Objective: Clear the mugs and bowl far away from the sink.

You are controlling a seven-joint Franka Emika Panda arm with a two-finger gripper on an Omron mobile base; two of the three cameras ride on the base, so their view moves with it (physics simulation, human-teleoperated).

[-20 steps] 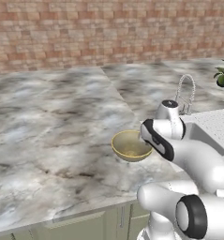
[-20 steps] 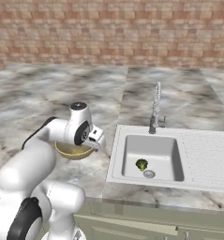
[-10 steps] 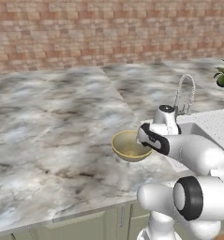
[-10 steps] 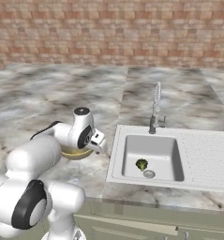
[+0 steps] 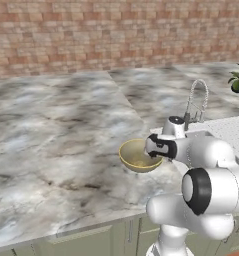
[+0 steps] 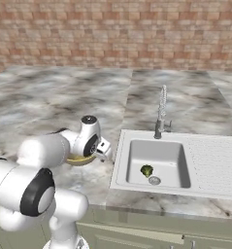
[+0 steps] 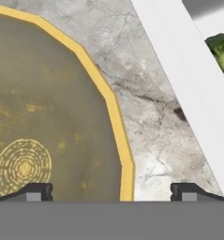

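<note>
No brand, label or writing readable anywhere. Arm folded low and forward, wrist bent down over the yellow bowl [image 5: 138, 155] on the marble counter [image 5: 56, 150], just left of the white sink [image 6: 158, 163]. Tool [image 7: 111, 191] spread wide apart, straddling the bowl's near rim, one fingertip [image 7: 34, 191] inside, the other outside, gripping nothing. Broccoli floret [image 6: 146, 170] lying in the basin.

The arm now folds lower — its gripper [image 7: 111, 192] sinks closer over the bowl's [image 5: 133, 156] sink-side rim.
</note>
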